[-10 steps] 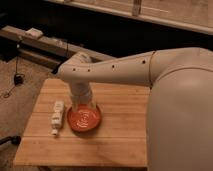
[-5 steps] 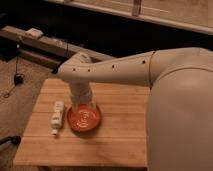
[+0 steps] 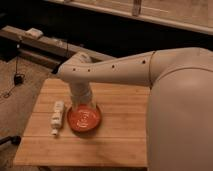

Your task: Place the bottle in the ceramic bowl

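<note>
In the single camera view I have the wooden table filling the lower left of the frame. The robot's pale arm reaches in from the right edge and bends down at the wrist near the centre-left.

The gripper hangs at the end of that wrist, directly above the far rim of the ceramic bowl. From here I cannot tell whether it is spread wide or closed, because the wrist housing covers it. I see nothing held beneath it.

The bottle lies flat on the table just beside the bowl's left rim. Its narrow tip points toward the lower edge of the frame. It does not touch the bowl. The bowl holds nothing but its pale swirl mark.

By my reading, the pick has not been made, so the step in hand is the approach to the bottle. At present the gripper is lined up over the bowl rather than the bottle.

The next move calls for a short shift to the left in the frame to get above the middle of the bottle. The wrist should then turn so the jaws close across the slim body, and come down low enough to grasp it without nudging the bowl.

After that it is a short lift and carry back to the right, with a release over the bowl's centre.
</note>
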Robot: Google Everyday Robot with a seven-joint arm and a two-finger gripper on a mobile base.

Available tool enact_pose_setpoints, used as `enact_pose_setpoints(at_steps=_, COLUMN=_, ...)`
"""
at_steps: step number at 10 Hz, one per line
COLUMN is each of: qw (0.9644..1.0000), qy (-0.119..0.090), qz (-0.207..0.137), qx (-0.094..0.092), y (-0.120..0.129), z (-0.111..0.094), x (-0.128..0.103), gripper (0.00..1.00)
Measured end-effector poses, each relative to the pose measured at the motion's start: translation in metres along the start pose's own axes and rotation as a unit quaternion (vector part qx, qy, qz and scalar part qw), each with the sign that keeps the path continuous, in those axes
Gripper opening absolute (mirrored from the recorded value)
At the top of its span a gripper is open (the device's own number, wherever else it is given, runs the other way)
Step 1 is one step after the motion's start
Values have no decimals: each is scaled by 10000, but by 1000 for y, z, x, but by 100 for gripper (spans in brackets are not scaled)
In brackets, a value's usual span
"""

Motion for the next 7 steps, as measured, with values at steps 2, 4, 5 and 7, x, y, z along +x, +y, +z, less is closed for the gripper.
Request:
enact_pose_setpoints(at_steps=2, qw=10000, qy=0, qz=0, qx=-1, y=0, z=0, x=0, gripper=65)
enact_pose_setpoints(at_steps=4, qw=9999, qy=-45, qz=-109, qx=9, y=4, z=-1, x=-2, gripper=65)
enact_pose_setpoints(at_steps=5, qw=9998, qy=-85, qz=-193, qx=-13, y=12, z=-1, x=-6, gripper=65)
enact_pose_setpoints(at_steps=7, qw=9985, qy=-225, qz=-483, qx=-93, y=49, z=-2, x=-21, gripper=65)
